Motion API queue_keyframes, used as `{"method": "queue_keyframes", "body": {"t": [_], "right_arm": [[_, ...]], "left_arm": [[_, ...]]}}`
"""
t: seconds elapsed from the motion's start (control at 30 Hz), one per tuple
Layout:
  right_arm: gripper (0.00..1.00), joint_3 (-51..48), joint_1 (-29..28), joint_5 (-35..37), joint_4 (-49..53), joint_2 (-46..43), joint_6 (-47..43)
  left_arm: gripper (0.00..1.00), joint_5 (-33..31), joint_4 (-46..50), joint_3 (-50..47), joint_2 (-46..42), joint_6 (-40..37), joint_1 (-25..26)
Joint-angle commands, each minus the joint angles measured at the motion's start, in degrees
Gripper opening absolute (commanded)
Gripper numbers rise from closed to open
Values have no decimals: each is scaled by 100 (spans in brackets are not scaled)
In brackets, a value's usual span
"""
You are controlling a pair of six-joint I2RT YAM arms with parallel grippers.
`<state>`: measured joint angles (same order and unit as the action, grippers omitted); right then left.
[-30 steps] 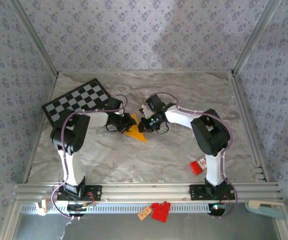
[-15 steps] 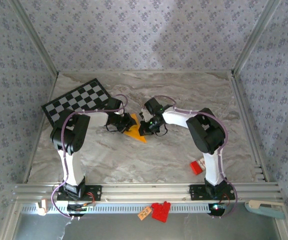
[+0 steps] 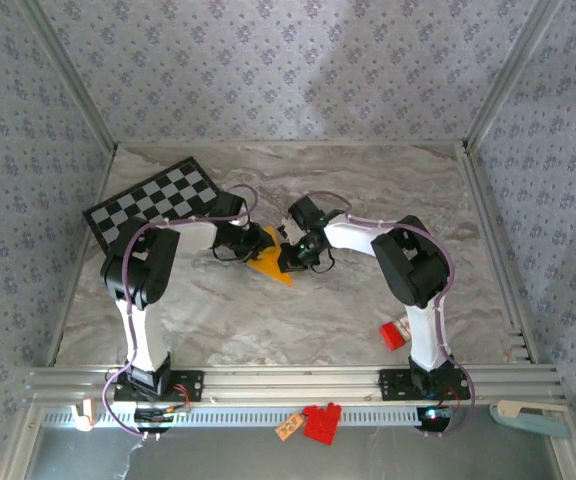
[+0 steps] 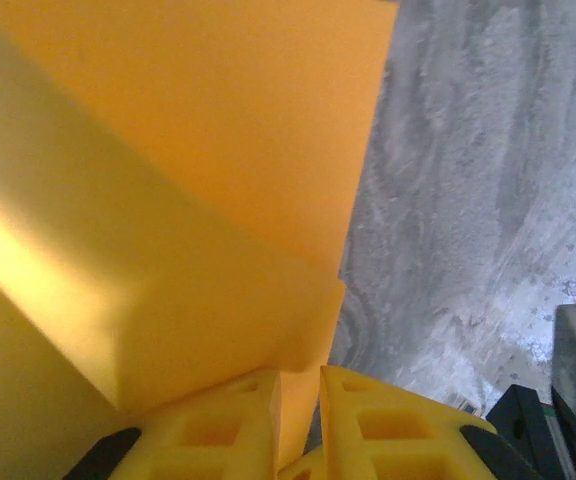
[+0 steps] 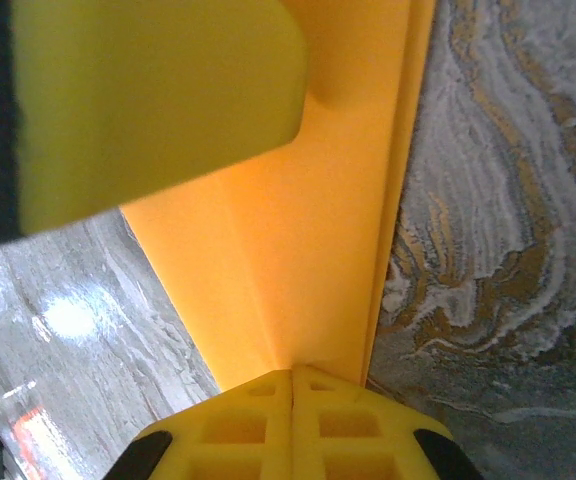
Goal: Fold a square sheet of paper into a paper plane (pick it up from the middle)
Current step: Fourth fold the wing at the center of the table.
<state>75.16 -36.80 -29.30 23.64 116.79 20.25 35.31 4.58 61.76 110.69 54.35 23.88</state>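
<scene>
1. Paper, counted: a single orange-yellow paper [image 3: 273, 266], already folded into a pointed wedge; it lies in the middle of the marbled worktop [image 3: 368, 190], between the two hands.
2. Other things, counted: two arms; two hands; one black-and-white checkered board [image 3: 158, 200] at the far left of the worktop; one small red block [image 3: 394, 336] near the base of the right arm, well apart from the paper.
3. Pointing: in the top view the paper's sharp tip points toward the near edge and to the right; its long axis runs on a diagonal from far-left to near-right; the broad end lies under the left hand.
4. Left hand [image 3: 261, 245]: it sits on the far-left part of the paper; in its wrist view the left hand [image 4: 300, 395] has its yellow fingers [image 4: 218, 435] almost together, with a gap between them and the paper seen behind it, so it is not grasping the paper; folded layers of the paper spread up and to the left in front of it.
5. Right hand [image 3: 288, 258]: it meets the paper's right edge; in its wrist view the right hand [image 5: 294, 385] is clenched, finger against finger, on the paper where a crease runs away from the fingertips; grey marble shows on both sides of the paper.
</scene>
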Motion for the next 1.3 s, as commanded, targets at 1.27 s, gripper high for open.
{"method": "queue_keyframes", "body": {"t": [1.27], "right_arm": [[5,-301,-47,1476,1398,389,-443]], "left_arm": [[18,-1392,1548,1455,701,-1847,-1307]]}}
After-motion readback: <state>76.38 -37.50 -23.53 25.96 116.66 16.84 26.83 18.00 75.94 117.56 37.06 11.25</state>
